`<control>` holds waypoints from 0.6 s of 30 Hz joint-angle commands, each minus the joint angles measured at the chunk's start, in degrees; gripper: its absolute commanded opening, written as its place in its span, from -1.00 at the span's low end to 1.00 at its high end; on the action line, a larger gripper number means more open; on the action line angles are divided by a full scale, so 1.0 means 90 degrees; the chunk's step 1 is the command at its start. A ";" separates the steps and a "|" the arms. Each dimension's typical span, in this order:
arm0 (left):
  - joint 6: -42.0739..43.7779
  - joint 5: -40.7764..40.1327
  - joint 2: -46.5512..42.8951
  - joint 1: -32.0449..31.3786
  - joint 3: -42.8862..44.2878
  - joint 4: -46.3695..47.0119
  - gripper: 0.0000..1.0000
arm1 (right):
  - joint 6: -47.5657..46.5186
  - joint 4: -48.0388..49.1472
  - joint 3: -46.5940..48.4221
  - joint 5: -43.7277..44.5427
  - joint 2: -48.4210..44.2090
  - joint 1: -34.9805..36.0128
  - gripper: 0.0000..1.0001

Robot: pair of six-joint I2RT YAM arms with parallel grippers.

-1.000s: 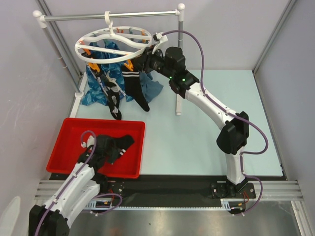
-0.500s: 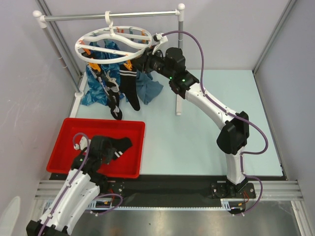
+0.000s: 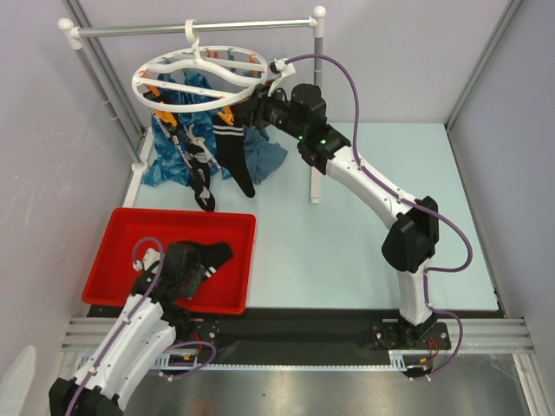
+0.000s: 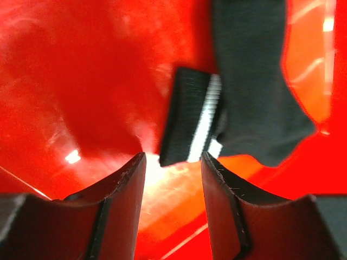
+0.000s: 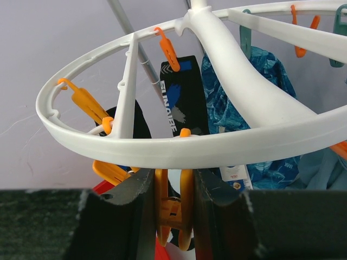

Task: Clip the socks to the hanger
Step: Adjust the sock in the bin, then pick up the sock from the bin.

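Note:
The white hanger [image 3: 208, 71] hangs from the rail, and its rim [image 5: 162, 151] fills the right wrist view. My right gripper [image 3: 249, 113] [image 5: 171, 181] is shut on an orange clip [image 5: 172, 216] under the near rim. Three black socks [image 3: 234, 156] [image 3: 200, 178] hang from clips; one shows white lettering [image 5: 181, 97]. Another black sock [image 3: 215, 254] [image 4: 246, 81] lies in the red bin, its white-striped cuff [image 4: 195, 119] just ahead of my left gripper [image 3: 185, 276] [image 4: 172, 157]. That gripper is open above the bin floor with nothing between its fingers.
The red bin [image 3: 113, 251] sits at the near left of the table. A grey rail stand [image 3: 191, 29] carries the hanger, with one post [image 3: 316, 113] beside my right arm. A blue patterned cloth [image 3: 173, 147] hangs behind the socks.
The left gripper has shifted within the bin and its jaws have spread a little. The right-hand hanging sock has swung slightly. The right arm has stayed on the clip.

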 commanded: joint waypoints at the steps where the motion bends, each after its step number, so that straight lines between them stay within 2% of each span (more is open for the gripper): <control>1: -0.0159 0.0014 0.0356 -0.0031 -0.0090 0.0421 0.01 | 0.0010 0.0081 0.0109 -0.0072 -0.0327 0.0049 -1.00; 7: -0.0374 -0.0122 0.0816 -0.0031 -0.0109 0.0343 -0.04 | -0.0009 0.0090 0.0089 -0.0062 -0.0327 0.0059 -1.00; 10: -0.0238 -0.0278 0.0767 -0.0031 -0.0080 0.0450 -0.26 | 0.0000 0.0110 0.0050 -0.0072 -0.0327 0.0068 -1.00; 11: -0.0131 -0.0298 0.0728 -0.0031 -0.0061 0.0479 -0.59 | 0.0000 0.0119 0.0031 -0.0072 -0.0327 0.0068 -1.00; 14: 0.0210 -0.0347 0.0475 -0.0031 -0.0060 0.0713 -1.00 | -0.0019 0.0119 0.0040 -0.0072 -0.0336 0.0078 -1.00; 16: 0.0484 -0.0338 0.0222 -0.0040 -0.0022 0.0879 -1.00 | -0.0048 0.0110 0.0021 -0.0062 -0.0346 0.0078 -1.00; 18: 0.1147 -0.0299 0.0064 -0.0031 0.0124 0.1026 -1.00 | -0.0068 0.0100 0.0021 -0.0042 -0.0346 0.0078 -1.00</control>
